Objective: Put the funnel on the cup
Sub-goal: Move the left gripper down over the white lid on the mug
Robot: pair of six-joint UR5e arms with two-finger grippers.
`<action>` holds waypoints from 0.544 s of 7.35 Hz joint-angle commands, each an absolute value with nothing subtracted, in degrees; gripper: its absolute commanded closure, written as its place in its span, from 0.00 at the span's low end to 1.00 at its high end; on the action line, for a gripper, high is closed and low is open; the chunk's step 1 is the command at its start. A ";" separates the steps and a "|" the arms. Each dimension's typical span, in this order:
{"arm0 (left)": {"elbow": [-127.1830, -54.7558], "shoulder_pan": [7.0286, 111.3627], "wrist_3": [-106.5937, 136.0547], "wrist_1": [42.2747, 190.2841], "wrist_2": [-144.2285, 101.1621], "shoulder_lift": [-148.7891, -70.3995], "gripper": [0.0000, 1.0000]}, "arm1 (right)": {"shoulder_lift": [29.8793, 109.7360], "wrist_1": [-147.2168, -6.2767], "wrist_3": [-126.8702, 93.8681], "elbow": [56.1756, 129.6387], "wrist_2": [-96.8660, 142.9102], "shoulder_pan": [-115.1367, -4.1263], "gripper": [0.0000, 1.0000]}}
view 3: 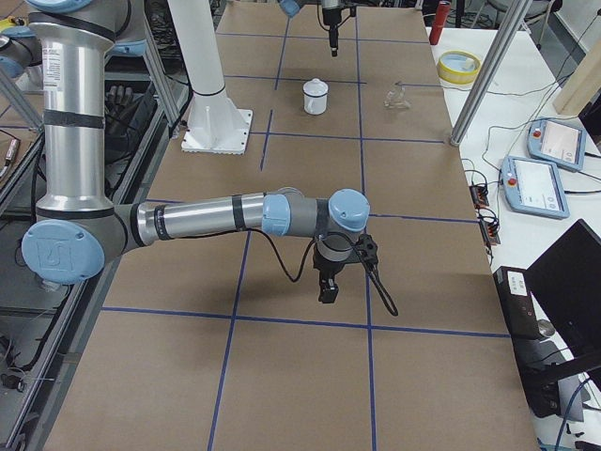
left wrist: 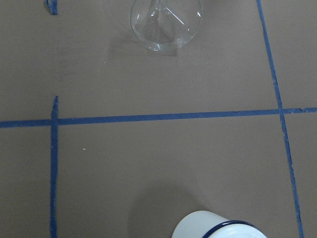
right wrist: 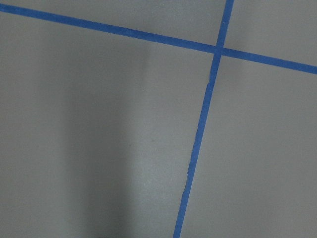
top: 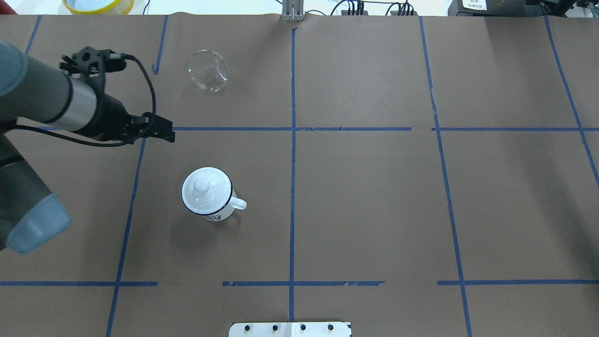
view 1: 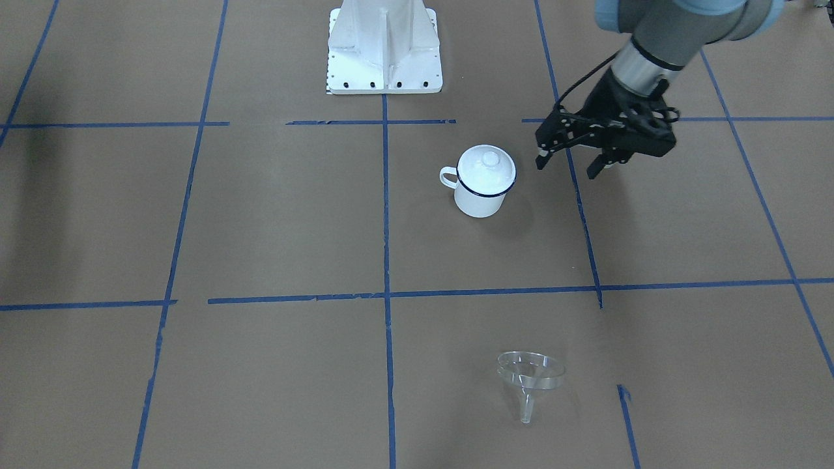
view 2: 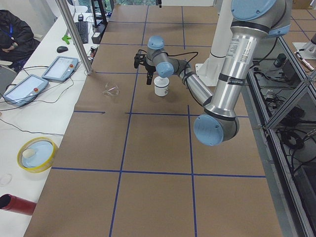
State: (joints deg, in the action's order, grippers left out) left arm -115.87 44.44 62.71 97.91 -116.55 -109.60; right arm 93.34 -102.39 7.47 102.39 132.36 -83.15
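The clear funnel (view 1: 529,378) lies on its side on the brown table, far from the robot; it also shows in the overhead view (top: 208,70) and at the top of the left wrist view (left wrist: 166,22). The white cup (view 1: 482,192) with a dark blue rim stands upright (top: 208,194), and a round white knobbed lid (view 1: 487,166) sits on it. My left gripper (view 1: 570,163) (top: 161,133) hovers open and empty beside the cup. My right gripper (view 3: 329,282) shows only in the exterior right view and at the top edge of the left view, far from both; I cannot tell its state.
The white robot base (view 1: 384,58) stands behind the cup. A yellow bowl (top: 98,4) sits past the table's far edge. A metal pole (view 2: 74,34), two teach pendants (view 2: 59,68) and a red cylinder (view 2: 17,205) are along the operators' side.
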 commanded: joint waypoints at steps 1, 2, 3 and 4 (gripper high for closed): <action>-116.02 38.26 67.39 84.66 -110.85 -116.88 0.00 | 93.34 -102.39 7.47 102.39 132.36 -83.14 0.00; -115.93 35.80 69.07 84.64 -106.39 -116.81 0.00 | 93.43 -102.39 7.47 102.31 132.36 -83.14 0.00; -115.49 33.94 71.34 84.64 -104.61 -116.63 0.00 | 93.34 -102.39 7.47 102.39 132.36 -83.14 0.00; -115.31 32.62 71.89 84.55 -103.46 -116.63 0.00 | 93.34 -102.39 7.47 102.31 132.36 -83.14 0.00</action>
